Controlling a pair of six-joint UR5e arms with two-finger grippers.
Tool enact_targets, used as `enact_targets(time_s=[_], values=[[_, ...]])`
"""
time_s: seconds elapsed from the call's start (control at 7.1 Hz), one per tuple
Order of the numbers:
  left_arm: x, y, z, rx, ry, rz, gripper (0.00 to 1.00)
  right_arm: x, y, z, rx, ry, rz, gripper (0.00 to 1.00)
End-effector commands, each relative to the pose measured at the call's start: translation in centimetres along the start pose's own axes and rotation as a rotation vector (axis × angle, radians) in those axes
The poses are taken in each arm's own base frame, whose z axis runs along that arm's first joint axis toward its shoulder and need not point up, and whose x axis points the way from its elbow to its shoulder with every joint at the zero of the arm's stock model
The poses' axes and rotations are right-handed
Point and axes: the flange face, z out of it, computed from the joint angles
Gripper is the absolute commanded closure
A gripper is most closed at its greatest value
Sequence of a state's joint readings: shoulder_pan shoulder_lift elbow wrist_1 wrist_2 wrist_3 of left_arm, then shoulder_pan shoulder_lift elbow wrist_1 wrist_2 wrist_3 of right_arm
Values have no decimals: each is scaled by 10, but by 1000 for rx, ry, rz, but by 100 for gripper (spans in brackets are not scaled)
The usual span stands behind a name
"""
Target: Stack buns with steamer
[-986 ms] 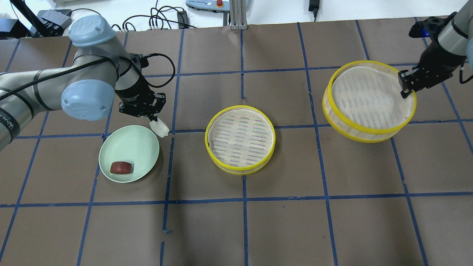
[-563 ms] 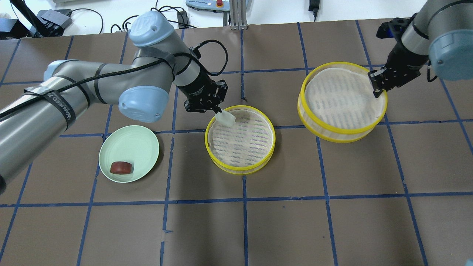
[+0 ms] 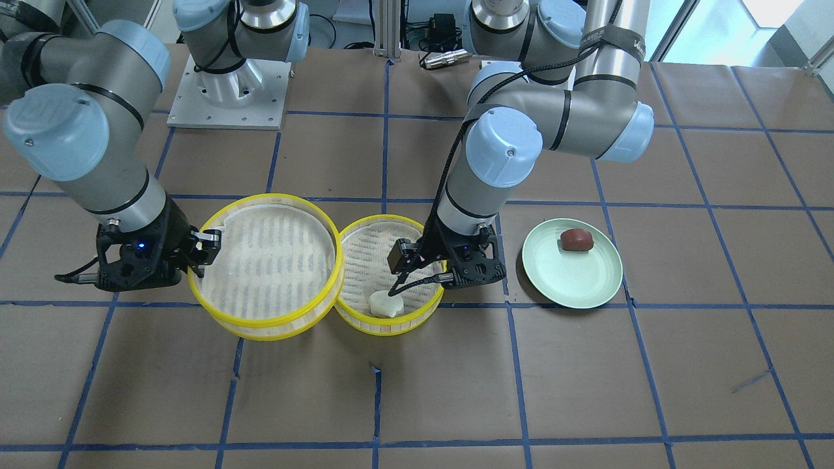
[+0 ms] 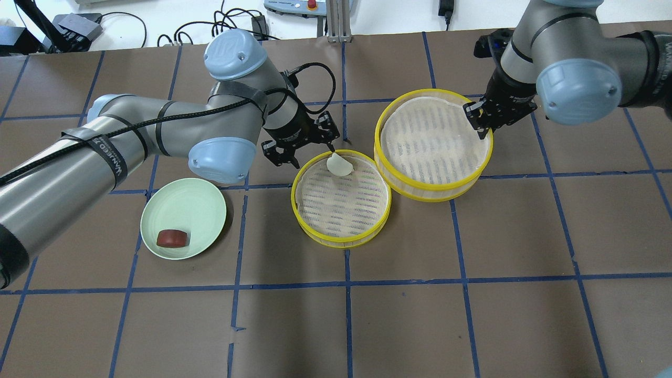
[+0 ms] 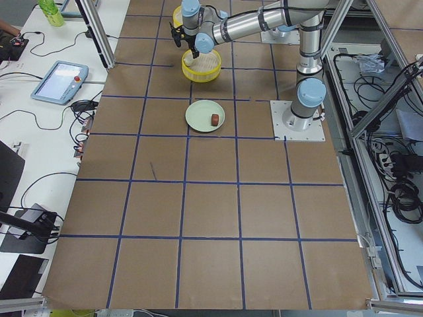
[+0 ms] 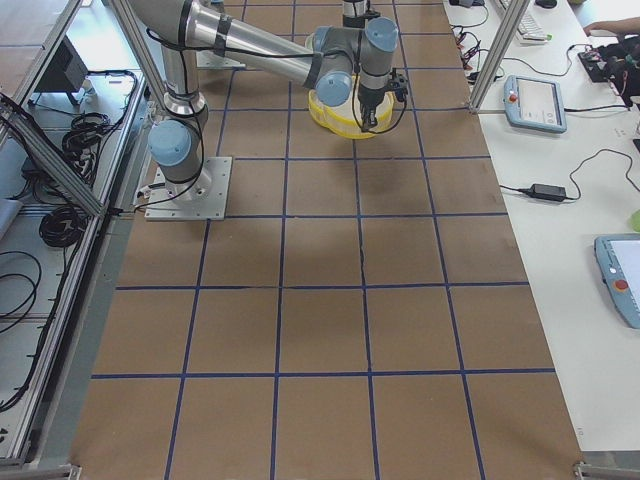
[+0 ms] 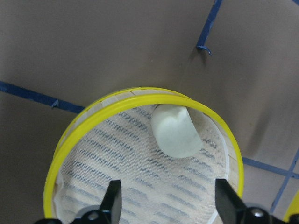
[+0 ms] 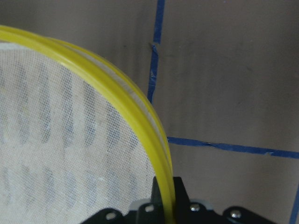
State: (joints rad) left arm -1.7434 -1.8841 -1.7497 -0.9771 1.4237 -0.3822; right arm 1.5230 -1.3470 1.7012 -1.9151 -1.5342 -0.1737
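Overhead exterior is showing me the left gripper hanging with its fingers spread wide beside the rim of the yellow-rimmed, cloth-lined bamboo steamer basket. The white blocky bun is lying loose inside, against the wall farthest from the robot. I am reading that as a finished drop. The right gripper is pinching the rim of a second yellow-rimmed steamer tray and holding it just beside the first, I judge so that it is waiting to go on top. The reddish-brown oval bun is sitting on the pale green round plate, well apart from both arms. I am not managing to tell whether the held tray is touching the table or the basket. The right wrist view is cutting off all but an arc of rim, and the side views are giving me too little.
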Motion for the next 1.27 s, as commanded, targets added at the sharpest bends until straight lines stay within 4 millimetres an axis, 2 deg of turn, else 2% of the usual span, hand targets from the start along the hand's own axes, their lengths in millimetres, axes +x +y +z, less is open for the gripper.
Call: enact_targets(time_s=[0.0, 0.14, 0.28, 0.42, 0.56, 0.85, 0.99, 1.13], values=[[-108, -29, -4, -4, -125, 99, 0, -91, 1, 16, 14, 3, -34, 93], [-153, -14, 5, -56, -135, 200, 0, -125, 5, 30, -4, 3, -26, 93], [-211, -9, 16, -105, -128, 212, 0, -141, 9, 41, -24, 4, -24, 94], [-254, 3, 31, -162, -125, 204, 0, -158, 12, 53, -43, 6, -35, 94], [-276, 14, 41, -204, -169, 178, 0, -162, 13, 57, -46, 8, -43, 94], [-281, 18, 44, -238, -188, 153, 1, -162, 12, 63, -52, 9, -43, 93], [-280, 21, 46, -260, -179, 153, 15, -162, 11, 68, -55, 9, -41, 93], [-282, 21, 49, -269, -179, 162, 58, -161, 11, 75, -37, 6, -42, 93]])
